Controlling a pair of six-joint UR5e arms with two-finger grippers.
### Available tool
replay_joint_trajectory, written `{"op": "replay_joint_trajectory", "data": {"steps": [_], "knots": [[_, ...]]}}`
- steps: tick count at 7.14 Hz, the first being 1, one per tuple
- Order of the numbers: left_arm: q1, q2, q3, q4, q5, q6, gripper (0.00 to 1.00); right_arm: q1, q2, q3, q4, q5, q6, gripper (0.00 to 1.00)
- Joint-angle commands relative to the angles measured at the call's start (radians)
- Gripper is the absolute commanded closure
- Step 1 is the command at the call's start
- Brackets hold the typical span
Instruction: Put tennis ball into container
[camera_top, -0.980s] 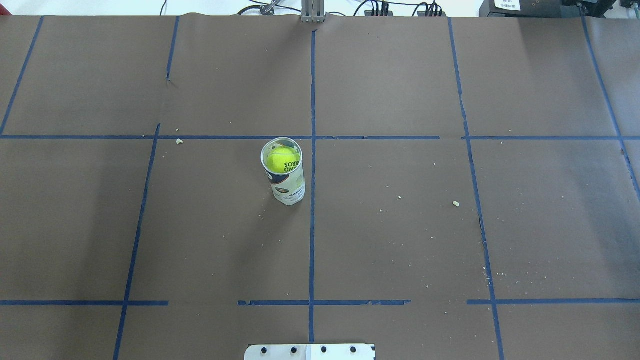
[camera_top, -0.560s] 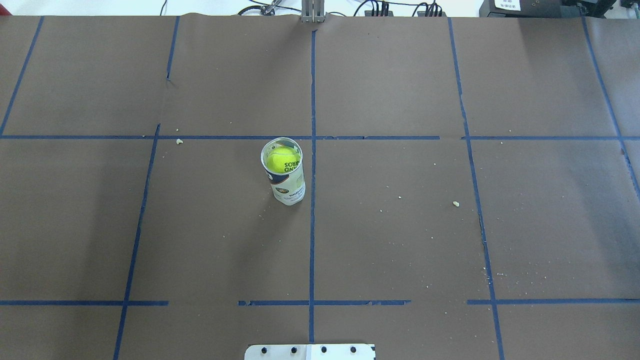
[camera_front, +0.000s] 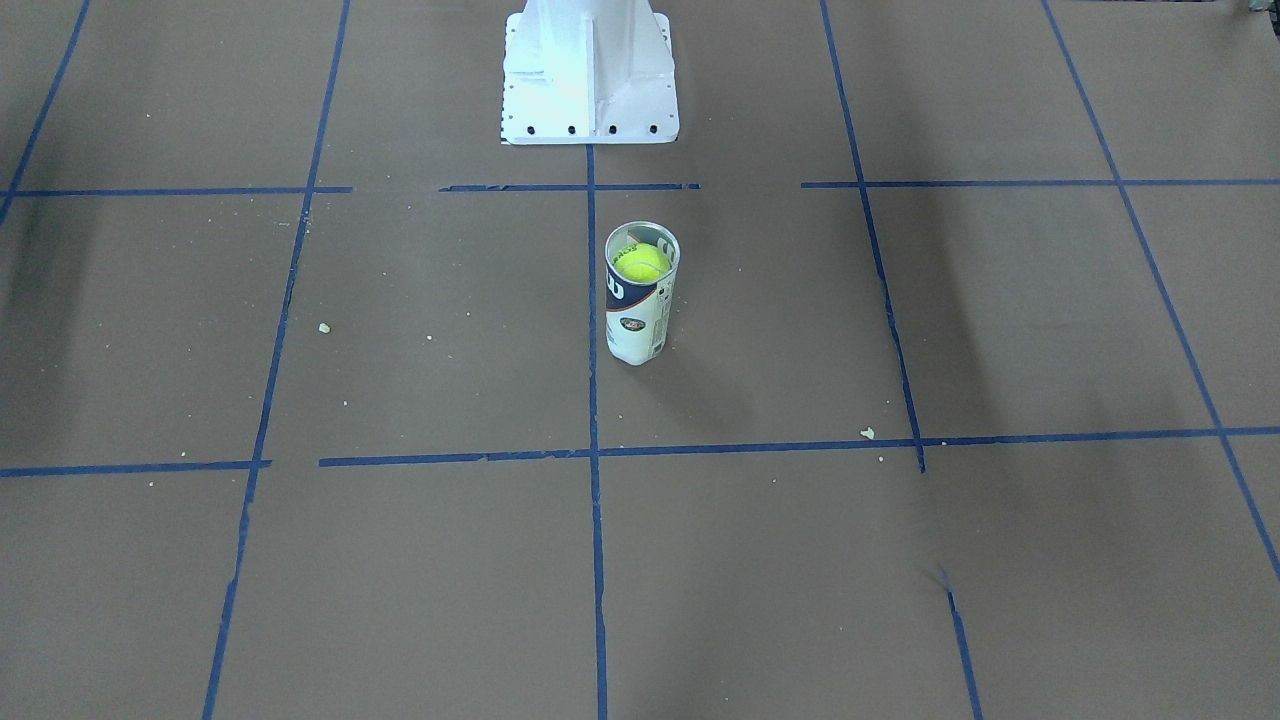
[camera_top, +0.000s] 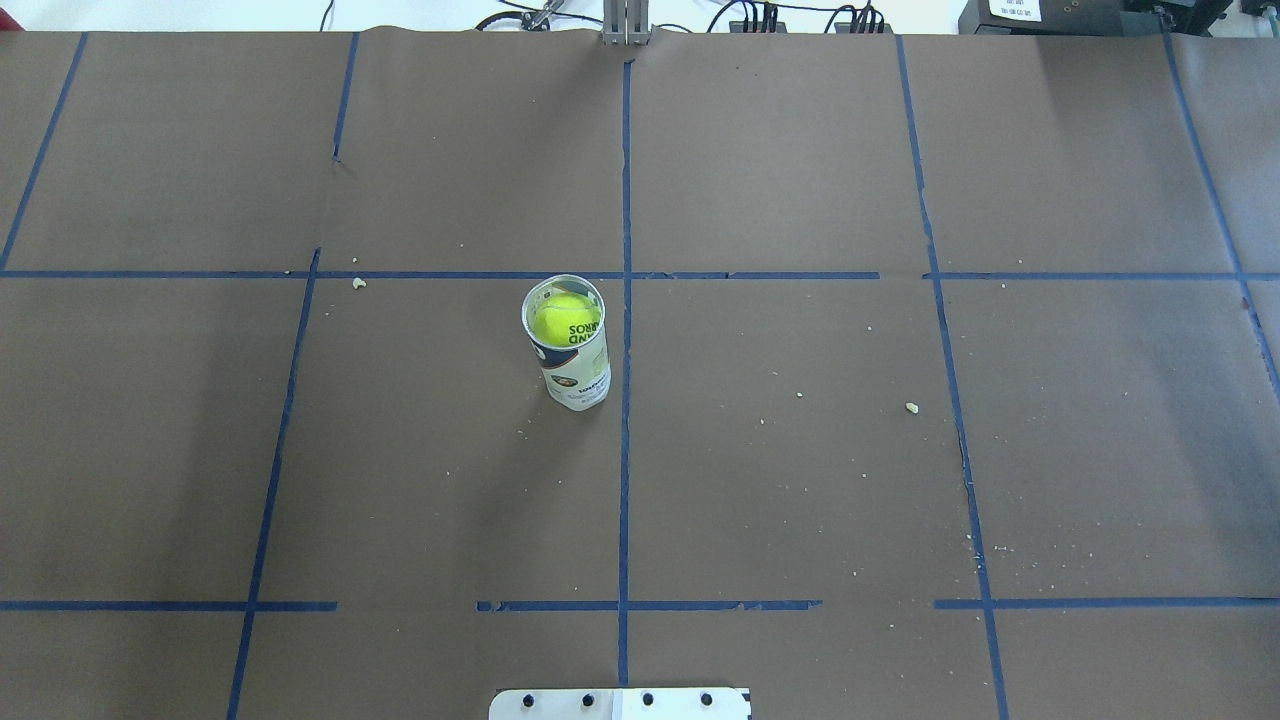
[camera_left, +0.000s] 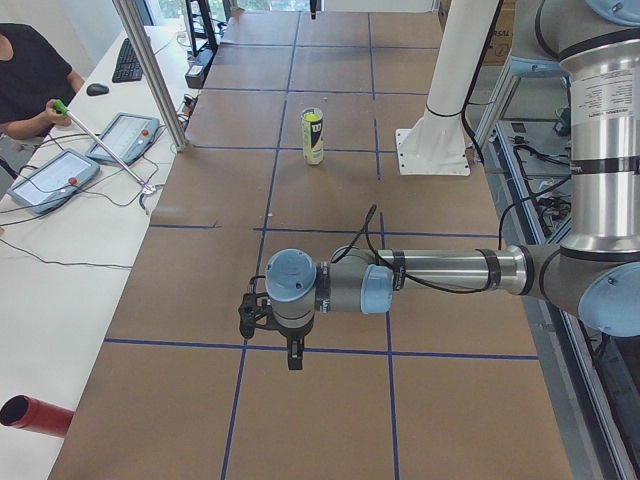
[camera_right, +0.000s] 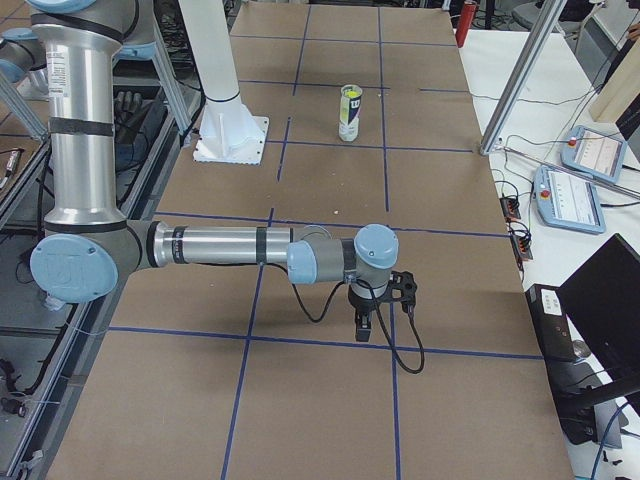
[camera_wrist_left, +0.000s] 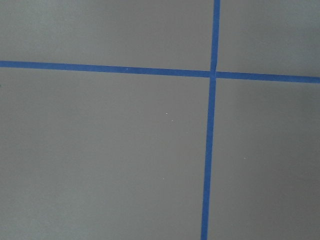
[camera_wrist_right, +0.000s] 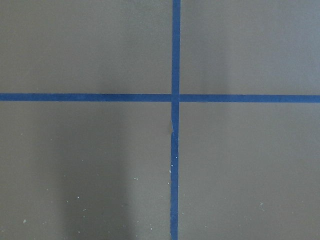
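The tennis ball (camera_top: 563, 318) sits inside the container (camera_top: 575, 370), which stands upright near the middle of the surface (camera_top: 800, 480), just left of the centre tape line in the overhead view. By that, the task looks done. The left claw (camera_left: 255, 312) and the right claw (camera_right: 402, 290) hang well above the 2 ends of the surface, well apart from the tube. They show only in the side views, so I cannot tell whether either is open or closed. The main risk is the tube itself. It is tall, narrow and free-standing, and the ball appears to ride high near the rim. A careless sweep by either arm could tip it and spill the ball.
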Motion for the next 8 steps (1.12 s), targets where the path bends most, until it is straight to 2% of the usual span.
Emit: {"op": "replay_joint_trajectory", "data": {"steps": [1,8], "knots": [[0.000,0.003,-0.010,0.010,-0.014,0.000,0.00,0.000,0.000,0.000,0.000,0.000,0.000,0.00],[0.001,-0.014,-0.009,0.007,-0.005,0.000,0.00,-0.002,0.000,0.000,0.000,0.000,0.000,0.00]]}}
